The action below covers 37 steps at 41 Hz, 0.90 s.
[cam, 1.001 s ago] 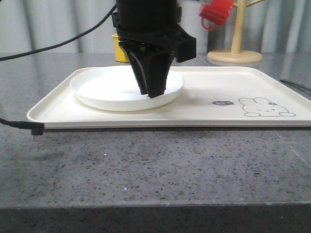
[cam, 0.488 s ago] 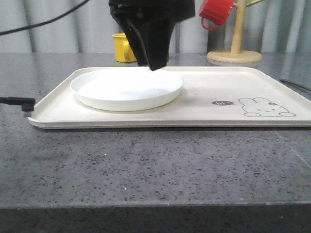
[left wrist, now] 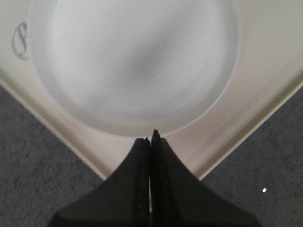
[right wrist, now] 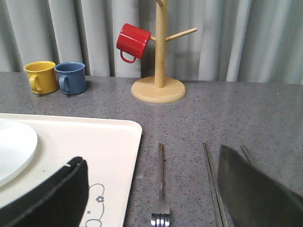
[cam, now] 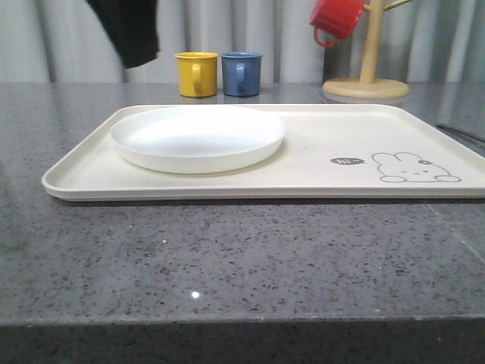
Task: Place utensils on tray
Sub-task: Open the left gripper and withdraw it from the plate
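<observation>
The left pincer (left wrist: pixel 150 137) has its two fingers pressed together with nothing between them, hanging above the near rim of the white plate (cam: pixel 198 136) and touching neither it nor the tray (cam: pixel 318 178). The right pincer (right wrist: pixel 154 198) is spread wide and empty, its fingers (right wrist: pixel 52 198) apart over the tray's corner and the bench (cam: pixel 242 258). The plate sits on the left part of the tray. Beside the tray on the bench lie the fork (right wrist: pixel 161 189) and chopsticks (right wrist: pixel 211 184).
</observation>
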{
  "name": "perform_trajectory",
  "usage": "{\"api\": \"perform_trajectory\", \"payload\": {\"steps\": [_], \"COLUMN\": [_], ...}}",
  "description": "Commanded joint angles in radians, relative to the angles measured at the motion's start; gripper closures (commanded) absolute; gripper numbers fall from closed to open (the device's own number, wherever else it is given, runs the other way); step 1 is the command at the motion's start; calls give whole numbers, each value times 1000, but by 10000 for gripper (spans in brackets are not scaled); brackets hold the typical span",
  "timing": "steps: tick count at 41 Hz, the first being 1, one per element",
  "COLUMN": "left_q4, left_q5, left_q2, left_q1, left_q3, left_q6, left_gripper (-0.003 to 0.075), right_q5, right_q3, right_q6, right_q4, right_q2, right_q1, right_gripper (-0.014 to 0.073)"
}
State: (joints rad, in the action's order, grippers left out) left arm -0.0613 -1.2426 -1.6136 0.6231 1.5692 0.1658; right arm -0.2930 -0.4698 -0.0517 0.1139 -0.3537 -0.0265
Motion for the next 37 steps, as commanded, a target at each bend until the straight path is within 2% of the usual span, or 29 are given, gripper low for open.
{"api": "perform_trajectory", "payload": {"steps": [1,9,26,37], "left_q4": [1,50,22,18], "left_q5": [-13,159,450,655], "left_q2": [118,311,765,1101], "left_q1": [-61,-168,-438,-474], "left_q3": [-60,-271,-661,-918], "left_q6": [-40,-61,-87,-87], "left_gripper": [738,738,738,738], "right_q5": [82,82,82,82], "right_q3": [-36,-36,-36,-36], "right_q6": [-6,-6,-6,-6], "right_q4": [1,1,1,1], "right_q2": [-14,-14,-14,-14], "right_q1": [5,5,5,5], "right_gripper": [4,4,4,4]}}
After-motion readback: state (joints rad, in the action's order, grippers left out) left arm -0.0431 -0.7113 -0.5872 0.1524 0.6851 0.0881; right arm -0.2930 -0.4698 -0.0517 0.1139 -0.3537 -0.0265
